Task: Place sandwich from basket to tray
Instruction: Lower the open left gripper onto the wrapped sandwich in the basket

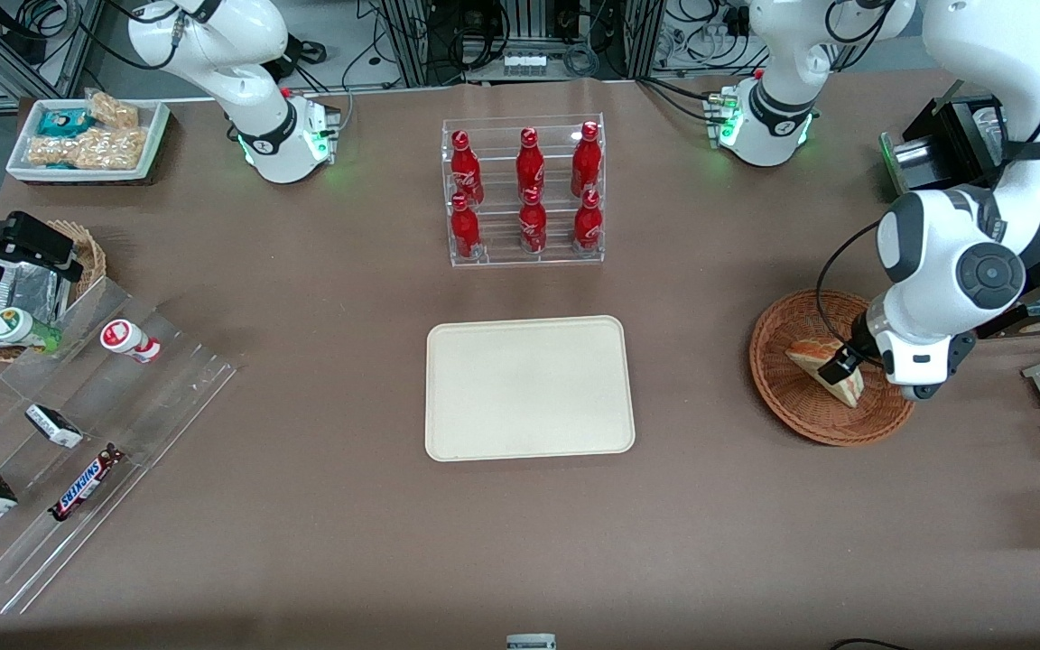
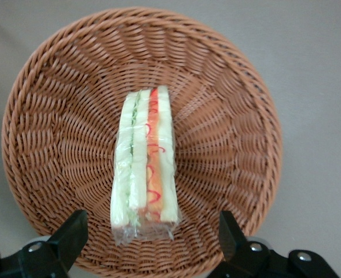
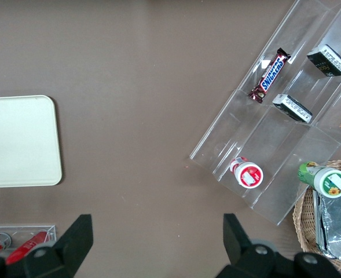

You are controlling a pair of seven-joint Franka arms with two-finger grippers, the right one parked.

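Brown cloth-covered table [image 1: 321, 506] throughout, cluttered at both ends.

Sandwich [image 2: 144, 168] lying in the middle of the basket [image 2: 48, 104], standing on one cut edge with the layered filling facing up toward the wrist camera, clear wrap bunched at one end. Basket [image 1: 777, 388] toward the working arm's end of the table, well apart from the tray [image 1: 529, 388], which sits bare at the table's centre.

Gripper [image 2: 153, 243] hovering well above the sandwich, fingers [image 2: 72, 231] spread wide, one to each side of the wedge, touching nothing. Seen from the front, gripper [image 1: 845, 366] over the basket, still high above the sandwich [image 1: 827, 370].

Step in hand, by the look of it: descent and grasp. Best done by coming straight down, keeping the wedge centred between the pads, closing across the bread faces rather than along the length. Gentle squeeze only, soft bread and slippery wrap both likely to deform or slide. Fingertips kept clear of the woven floor and rim, to avoid dragging the light basket. Straight lift before any travel toward the tray.

Nearby but irrelevant: rack of red bottles [image 1: 524, 194] farther from the front camera than the tray.
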